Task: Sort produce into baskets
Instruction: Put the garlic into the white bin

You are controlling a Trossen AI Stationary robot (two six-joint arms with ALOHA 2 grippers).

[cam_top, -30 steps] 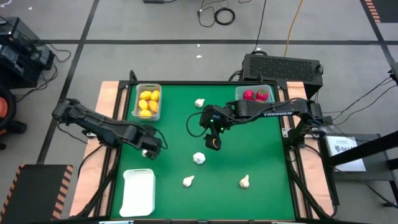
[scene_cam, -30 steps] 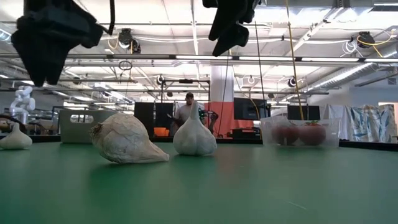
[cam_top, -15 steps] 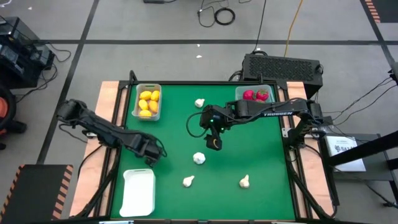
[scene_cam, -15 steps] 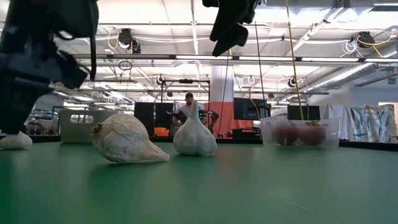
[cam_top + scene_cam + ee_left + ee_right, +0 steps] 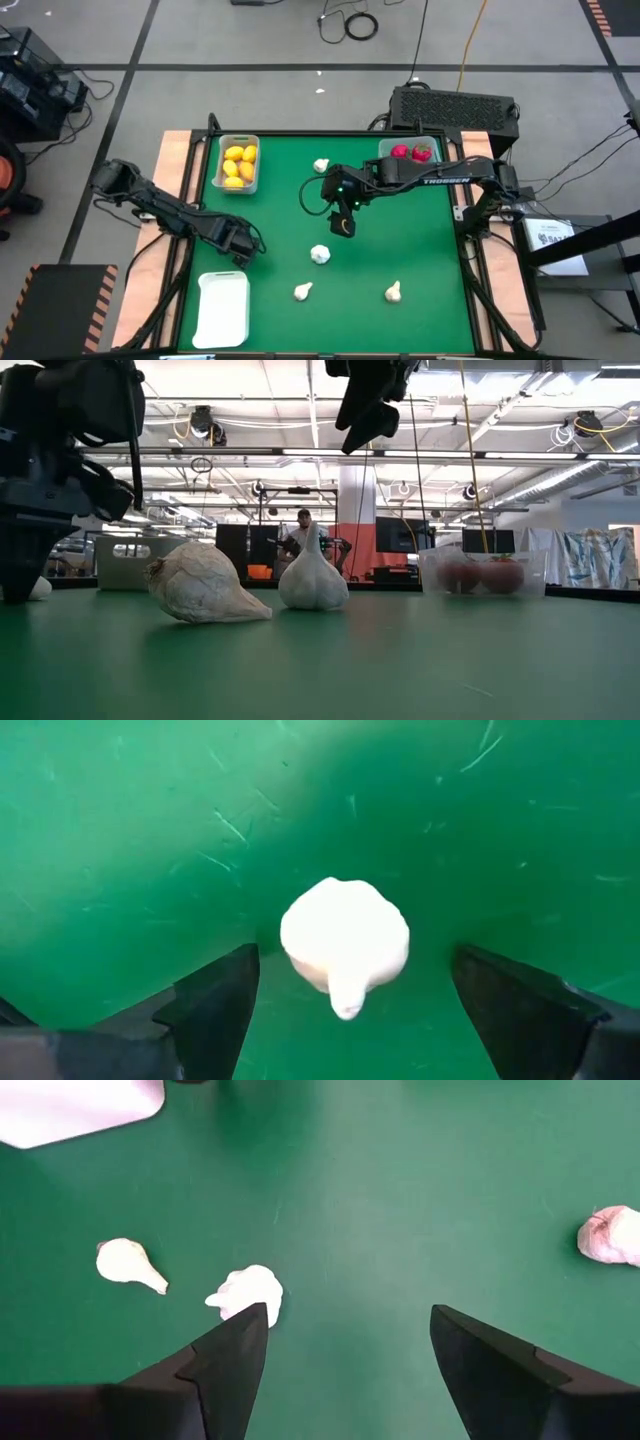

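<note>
My left gripper (image 5: 240, 246) is open and low over the table's left side. Its fingers stand on either side of a whitish garlic bulb (image 5: 345, 942) that lies on the green mat; neither finger touches it. The gripper hides this bulb in the high view. My right gripper (image 5: 343, 226) is open and empty, high above the mat's middle. Garlic bulbs lie at the far middle (image 5: 321, 165), at the centre (image 5: 320, 254) and near the front (image 5: 302, 291) (image 5: 394, 292). The grey-white bin (image 5: 238, 163) holds yellow fruits. The clear bin (image 5: 411, 152) holds red fruits.
The flat white tray (image 5: 222, 307) lies at the near left corner, just in front of my left gripper. Wooden side rails (image 5: 172, 180) border the mat. In the low view two bulbs (image 5: 200, 588) (image 5: 313, 580) lie mid-table, and a person stands far behind.
My left gripper has gone toward the table's near edge and come down over the garlic bulb on the left side, and its fingers now stand low on either side of it. The bulb has kept its place.
</note>
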